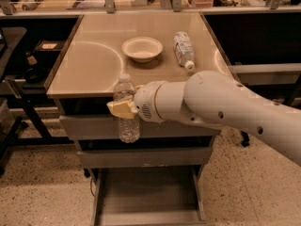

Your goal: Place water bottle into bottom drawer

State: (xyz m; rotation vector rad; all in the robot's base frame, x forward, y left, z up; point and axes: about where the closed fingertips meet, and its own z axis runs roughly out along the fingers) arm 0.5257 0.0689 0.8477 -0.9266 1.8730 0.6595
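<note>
The water bottle (126,108) is a tall slim clear bottle with a white cap, held upright in front of the cabinet's top edge. My gripper (123,109) is shut on the bottle's middle, its tan fingers (118,110) wrapped around it, at the end of my white arm (221,108) that comes in from the right. The bottom drawer (146,194) is pulled open below, a long grey tray with a flat floor. The bottle hangs above and a little left of the drawer's middle.
On the beige tabletop (94,65) stand a white bowl (142,48) and a shorter bottle (184,50) lying on its side. Two shut grey drawers (141,158) sit above the open one. Dark shelving flanks both sides; speckled floor (42,182) lies around.
</note>
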